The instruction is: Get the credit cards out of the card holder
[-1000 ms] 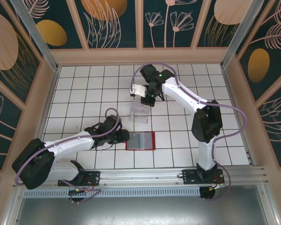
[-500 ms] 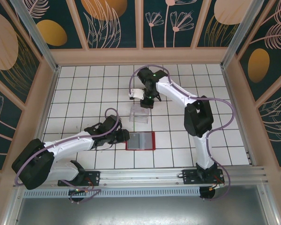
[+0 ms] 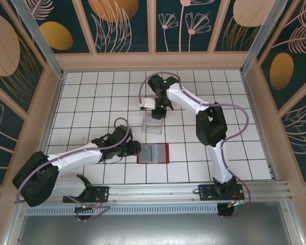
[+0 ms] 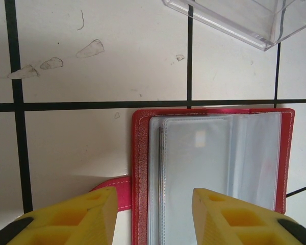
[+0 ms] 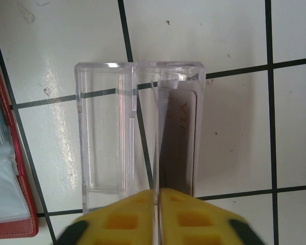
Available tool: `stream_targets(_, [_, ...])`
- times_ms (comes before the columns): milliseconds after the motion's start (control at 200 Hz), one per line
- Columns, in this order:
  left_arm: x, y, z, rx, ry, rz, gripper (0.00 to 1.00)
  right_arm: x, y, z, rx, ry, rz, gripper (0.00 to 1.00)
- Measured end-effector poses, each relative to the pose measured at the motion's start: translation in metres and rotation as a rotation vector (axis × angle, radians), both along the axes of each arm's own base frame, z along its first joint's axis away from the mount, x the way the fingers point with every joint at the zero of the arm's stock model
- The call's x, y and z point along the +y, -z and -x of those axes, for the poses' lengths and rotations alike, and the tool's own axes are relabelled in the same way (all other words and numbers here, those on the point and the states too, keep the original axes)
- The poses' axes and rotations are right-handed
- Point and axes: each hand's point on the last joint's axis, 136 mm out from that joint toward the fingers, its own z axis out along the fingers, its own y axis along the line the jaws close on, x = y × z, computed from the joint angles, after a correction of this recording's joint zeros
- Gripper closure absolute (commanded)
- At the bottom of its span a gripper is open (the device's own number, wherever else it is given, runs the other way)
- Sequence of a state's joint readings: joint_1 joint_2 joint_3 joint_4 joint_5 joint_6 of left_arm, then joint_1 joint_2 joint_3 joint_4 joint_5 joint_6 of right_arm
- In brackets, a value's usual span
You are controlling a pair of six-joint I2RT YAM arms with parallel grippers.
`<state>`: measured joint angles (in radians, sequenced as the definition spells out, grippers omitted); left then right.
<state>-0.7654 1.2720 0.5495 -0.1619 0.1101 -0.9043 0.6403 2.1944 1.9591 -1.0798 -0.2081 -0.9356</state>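
The red card holder (image 3: pixel 153 153) lies open on the tiles, its clear sleeves (image 4: pixel 209 168) facing up. My left gripper (image 4: pixel 152 196) is open and straddles the holder's left edge, one yellow finger over the red tab (image 4: pixel 115 191), the other over the sleeves. My right gripper (image 3: pixel 158 109) hangs over the clear plastic box (image 5: pixel 107 127). Its fingers are pressed together on a thin credit card (image 5: pixel 158 138) seen edge-on, reaching down into the box. Another credit card (image 5: pixel 181 143) leans inside the box's right compartment.
The clear box (image 3: pixel 153 124) stands one tile beyond the card holder, and its corner (image 4: pixel 234 20) shows at the top of the left wrist view. Wooden walls ring the white tiled table. Open tiles lie to the left and right.
The right arm has swung its wrist and elbow leftward and come down over the clear box with the card. The left arm and the card holder have not moved.
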Motion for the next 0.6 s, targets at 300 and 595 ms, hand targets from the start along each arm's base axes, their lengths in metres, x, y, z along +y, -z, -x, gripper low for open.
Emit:
stream_targets(300, [0.001,0.0,-0.001,-0.005,-0.004,-0.003,0.57,0.004,-0.004,-0.016,-0.075,0.028,-0.012,0.71])
stream_targets(595, [0.003,-0.005,-0.004,-0.022,-0.016,0.002,0.55,0.001,-0.037,-0.031,-0.21,0.272,-0.115,0.71])
